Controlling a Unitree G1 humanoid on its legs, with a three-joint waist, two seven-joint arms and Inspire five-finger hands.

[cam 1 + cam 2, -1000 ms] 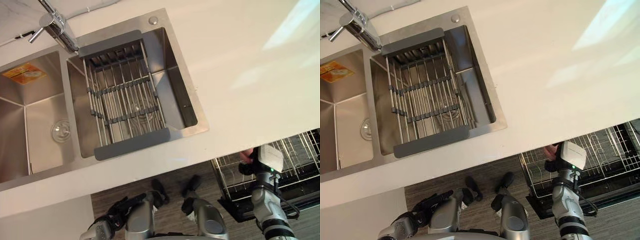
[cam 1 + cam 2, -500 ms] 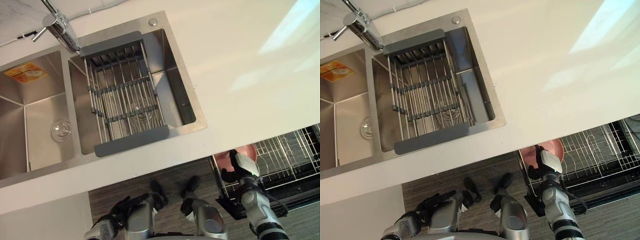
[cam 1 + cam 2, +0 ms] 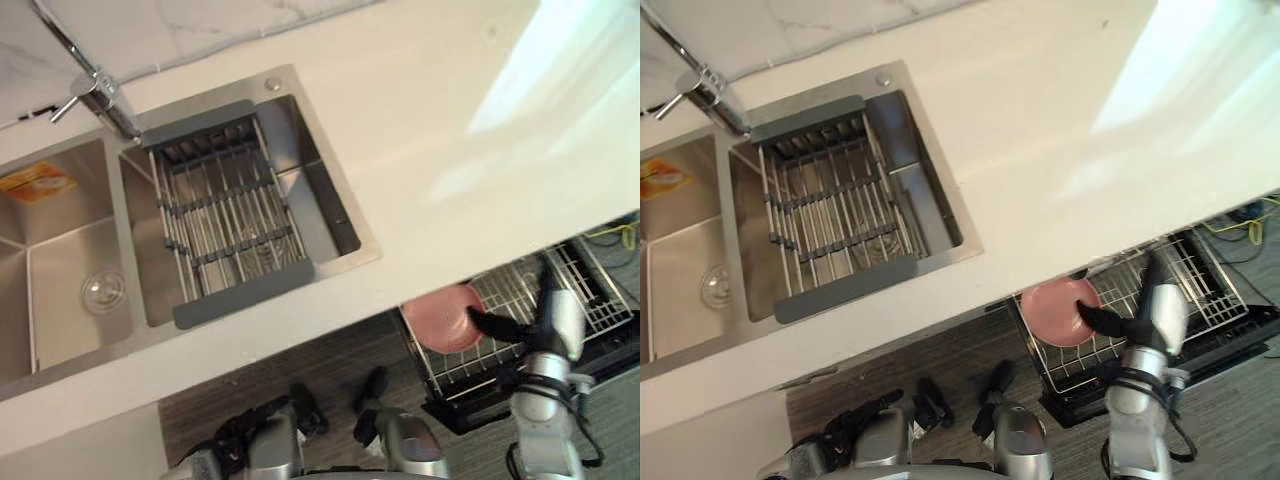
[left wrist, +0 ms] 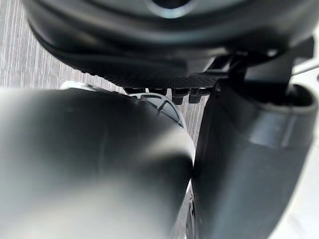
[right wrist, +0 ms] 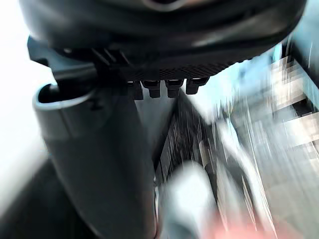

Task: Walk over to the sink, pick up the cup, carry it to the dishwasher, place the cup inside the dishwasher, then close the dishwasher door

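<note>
The white countertop lay over the double sink and the dishwasher's wire rack. The pink cup sat in this rack, and my right hand touched it with dark fingers; if they gripped it, I could not tell. My left hand hung relaxed, holding nothing.

Drain rack in sink, faucet behind, cup over dishwasher rack at right

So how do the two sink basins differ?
The left basin is uncovered, its drain in plain sight; the right basin has a grey-ended wire rack spanning it. The left basin carries an orange sticker on its wall; the right basin shows none. Both are stainless steel.
</note>
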